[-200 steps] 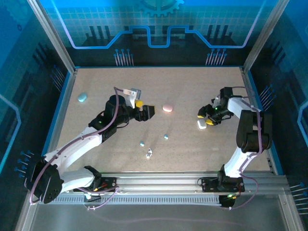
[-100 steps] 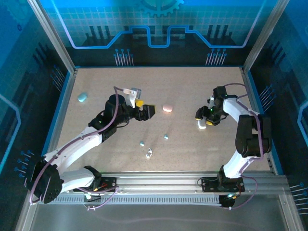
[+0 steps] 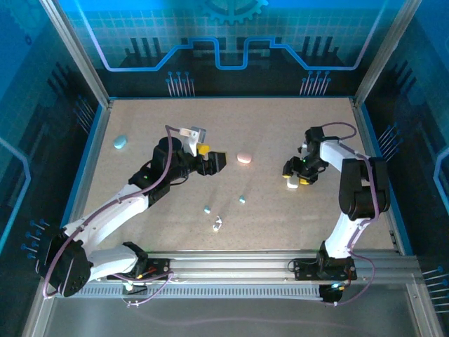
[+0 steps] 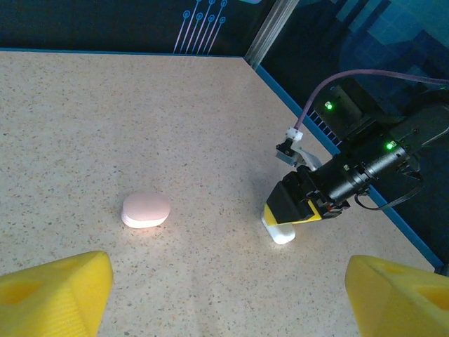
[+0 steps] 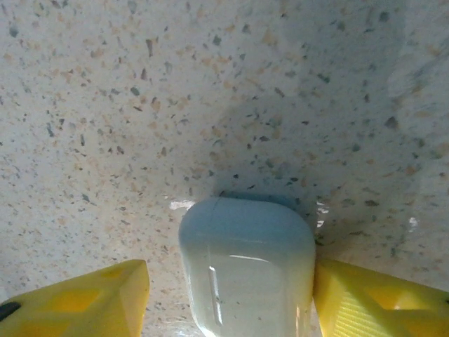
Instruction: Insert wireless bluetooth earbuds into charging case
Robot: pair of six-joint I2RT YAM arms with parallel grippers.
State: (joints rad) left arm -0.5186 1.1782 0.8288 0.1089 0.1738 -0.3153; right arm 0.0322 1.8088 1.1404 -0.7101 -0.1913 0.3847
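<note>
Right gripper [image 5: 230, 281] straddles the white charging case [image 5: 245, 270], jaws spread. One yellow pad touches the case's right flank. The other pad [image 5: 77, 295] stands apart from it, with a strip of table [image 5: 140, 105] showing between, so there is no pinch yet. Left gripper [image 4: 228, 305] is spread wide and empty, hovering short of the pink charging case [image 4: 146, 210].

Earbuds: two light blue earbuds [image 3: 208, 209] lie loose at lower centre of the top view, well apart from every case. A silvery-white piece [image 3: 217, 225] lies just below them; one bud or a pair, too small to tell.

Handling (judgement): the buds are tiny, light, hard and rounded. They are likely to squirt out of or roll from a pinch, so take one low across its widest part. The white case is glossy and light and will probably skate on the table. Hold it across the short flanks. It looks shut, so the lid must be opened first.

Views: the top view gives the bud layout, plus a light blue charging case [image 3: 120, 142] at upper left. The right wrist view gives the pad-to-case contact. The left wrist view shows the right gripper side-on at centre right, the white case sitting on the table beneath its fingers.
</note>
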